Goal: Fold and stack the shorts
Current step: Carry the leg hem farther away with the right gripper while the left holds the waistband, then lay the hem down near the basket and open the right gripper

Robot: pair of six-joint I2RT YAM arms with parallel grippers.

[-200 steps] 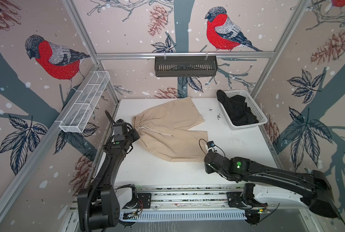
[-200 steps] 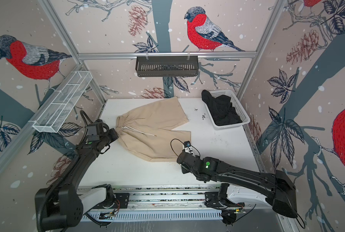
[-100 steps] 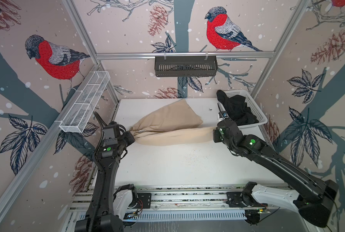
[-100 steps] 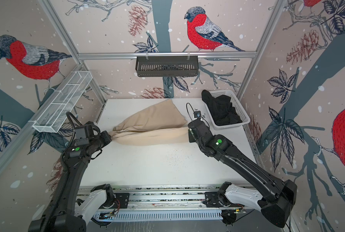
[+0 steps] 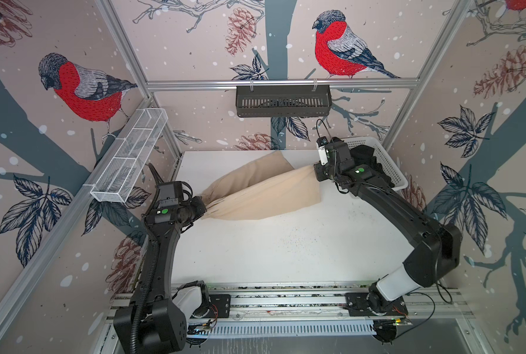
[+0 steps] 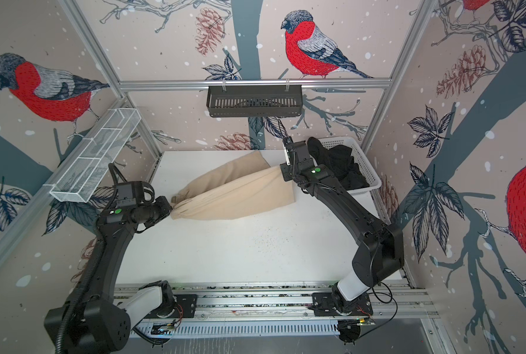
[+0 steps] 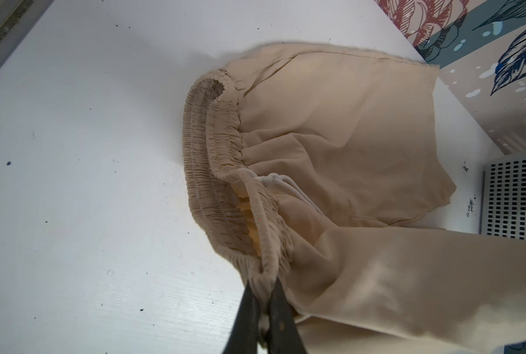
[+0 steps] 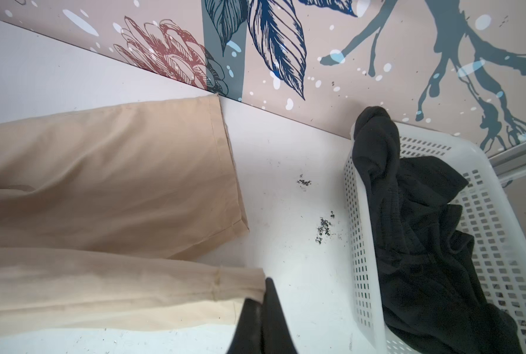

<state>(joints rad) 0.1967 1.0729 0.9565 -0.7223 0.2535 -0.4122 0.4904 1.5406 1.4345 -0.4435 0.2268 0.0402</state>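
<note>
The beige shorts [image 5: 264, 193] hang stretched across the back of the white table [image 5: 286, 245], one leg lifted over the other, which lies flat. My left gripper [image 5: 205, 207] is shut on the gathered waistband at the left end. In the left wrist view its tips [image 7: 263, 286] pinch the elastic, and the white drawstring [image 7: 281, 180] hangs from the waist opening. My right gripper [image 5: 315, 174] is shut on the raised leg's hem corner; the right wrist view shows that pinch [image 8: 263, 291]. The black shorts [image 8: 415, 230] lie crumpled in the white basket [image 8: 500, 214].
The basket [image 5: 390, 165] stands at the back right corner, just beside my right gripper. A white wire shelf [image 5: 129, 159] juts from the left wall and a black rack [image 5: 283, 101] hangs on the back rail. Dark crumbs [image 8: 324, 226] dot the table near the basket.
My right gripper has carried the near leg's hem from the table's front middle up to the back right beside the basket. The shorts went from flat to lifted and stretched. The left gripper kept its hold.
</note>
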